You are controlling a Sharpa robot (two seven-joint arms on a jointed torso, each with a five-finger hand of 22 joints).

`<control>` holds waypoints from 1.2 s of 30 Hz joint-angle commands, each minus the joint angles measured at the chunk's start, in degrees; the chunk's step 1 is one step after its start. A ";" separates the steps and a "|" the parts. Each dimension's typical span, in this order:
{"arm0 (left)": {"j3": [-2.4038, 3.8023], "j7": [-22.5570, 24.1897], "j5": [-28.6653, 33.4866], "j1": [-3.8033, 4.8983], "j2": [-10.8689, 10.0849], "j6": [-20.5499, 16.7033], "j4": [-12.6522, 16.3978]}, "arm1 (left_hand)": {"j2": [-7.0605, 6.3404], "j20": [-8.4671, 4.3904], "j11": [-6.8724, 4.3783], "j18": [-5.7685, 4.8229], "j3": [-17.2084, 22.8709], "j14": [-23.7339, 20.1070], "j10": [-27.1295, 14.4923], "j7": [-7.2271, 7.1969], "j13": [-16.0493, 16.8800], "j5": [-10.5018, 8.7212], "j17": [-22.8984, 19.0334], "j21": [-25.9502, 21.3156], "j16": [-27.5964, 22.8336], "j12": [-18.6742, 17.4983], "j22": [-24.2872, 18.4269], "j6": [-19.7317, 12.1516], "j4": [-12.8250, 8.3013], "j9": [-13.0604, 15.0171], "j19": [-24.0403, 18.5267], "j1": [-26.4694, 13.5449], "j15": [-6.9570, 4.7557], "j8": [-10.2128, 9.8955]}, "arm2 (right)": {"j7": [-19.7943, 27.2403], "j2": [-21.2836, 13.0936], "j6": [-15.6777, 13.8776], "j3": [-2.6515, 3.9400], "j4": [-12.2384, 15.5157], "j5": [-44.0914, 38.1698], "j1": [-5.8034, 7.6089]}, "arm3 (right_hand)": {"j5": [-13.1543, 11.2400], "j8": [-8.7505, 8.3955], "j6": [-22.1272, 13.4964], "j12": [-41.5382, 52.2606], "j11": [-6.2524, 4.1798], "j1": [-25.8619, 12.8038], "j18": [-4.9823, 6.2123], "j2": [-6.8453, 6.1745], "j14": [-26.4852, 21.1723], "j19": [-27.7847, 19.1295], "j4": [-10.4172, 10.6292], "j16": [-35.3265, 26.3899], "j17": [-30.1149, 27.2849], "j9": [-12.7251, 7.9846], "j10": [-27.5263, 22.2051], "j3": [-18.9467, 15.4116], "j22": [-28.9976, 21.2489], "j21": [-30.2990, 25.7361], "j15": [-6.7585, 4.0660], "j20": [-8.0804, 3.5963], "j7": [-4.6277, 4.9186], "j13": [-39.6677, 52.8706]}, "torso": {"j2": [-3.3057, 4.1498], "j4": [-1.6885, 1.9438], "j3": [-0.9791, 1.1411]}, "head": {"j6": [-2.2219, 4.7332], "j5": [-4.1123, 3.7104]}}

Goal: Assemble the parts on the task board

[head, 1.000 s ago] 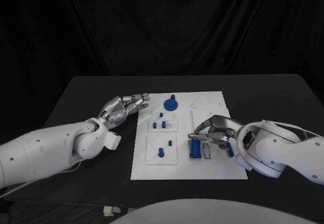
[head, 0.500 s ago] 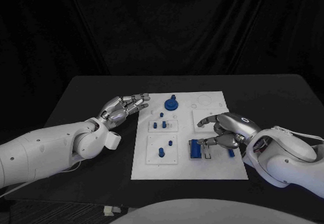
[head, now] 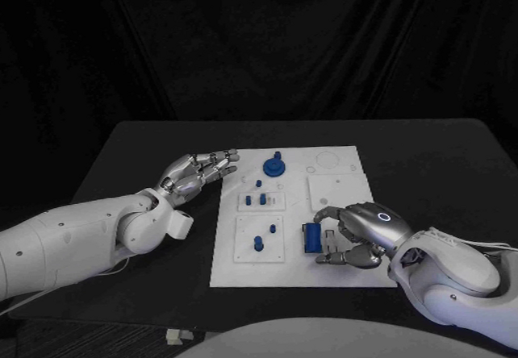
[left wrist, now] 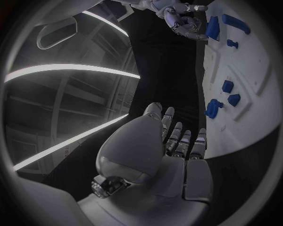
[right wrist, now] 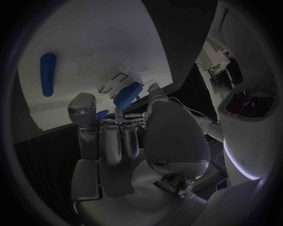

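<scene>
Two robot hands: left (head: pixel 195 174) spread, empty; right (head: pixel 357 234) curled beside blue part (head: pixel 314 237), grasp unclear.

- The left arm (head: pixel 70 241) is clad in smooth, glossy white shells, with small dark screw holes dotted along the forearm.
- A thin white cable hangs beneath it.
- The left hand (head: pixel 197 172) is silver metal, its fingers built of segmented links with dark gaps between.
- The right arm (head: pixel 480 284) is likewise rounded white casing, with a thin cable near the wrist.
- The right hand (head: pixel 361 234) is silver, with a small glowing blue ring on its back.
</scene>
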 commanded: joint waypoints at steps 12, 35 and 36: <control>0.06 1.75 0.32 -0.11 -0.07 0.61 0.19 | 0.09 -0.07 0.04 -0.57 0.50 -0.09 0.30 0.20 0.07 0.24 0.06 0.31 0.17 -0.10 0.08 0.09 0.01 0.01 0.34 0.74 0.32 0.26 | -6.54 1.33 1.03 -0.06 -0.54 -5.33 -0.96 | 9.69 9.11 -6.88 -0.07 0.67 -0.05 -0.19 1.45 5.11 -0.63 -0.09 -1.25 10.96 1.54 6.06 0.97 5.65 -3.98 0.47 0.47 0.20 15.05 | 0.03 0.09 0.01 | 0.00 -0.15; 0.06 1.43 0.32 -0.19 0.17 0.82 0.10 | 0.20 -0.07 0.08 -0.73 0.87 -0.06 0.35 0.23 0.07 0.40 0.07 0.32 0.21 -0.16 0.06 0.07 -0.13 0.01 0.39 1.04 0.38 0.29 | -5.26 2.36 -1.70 -0.05 -1.25 -5.40 -1.14 | 30.49 18.02 -4.93 -0.07 0.12 2.45 -0.16 5.46 5.13 -0.32 -0.42 -1.24 11.01 1.32 6.06 4.35 5.79 -4.68 0.05 0.14 -0.47 15.05 | 0.02 0.05 0.00 | 0.00 -0.14; 0.06 1.42 0.32 -0.19 0.18 0.83 0.10 | 0.20 -0.07 0.08 -0.73 0.87 -0.06 0.35 0.23 0.07 0.40 0.07 0.32 0.21 -0.16 0.06 0.07 -0.13 0.01 0.39 1.04 0.38 0.29 | -5.21 2.36 -1.75 -0.05 -1.25 -5.36 -1.14 | 31.49 18.26 -4.54 -0.07 0.09 1.99 -0.18 5.66 5.14 -0.28 -0.39 -1.22 11.04 1.19 6.06 4.53 5.81 -4.60 0.02 0.11 -0.50 15.05 | 0.03 0.05 0.00 | 0.00 -0.13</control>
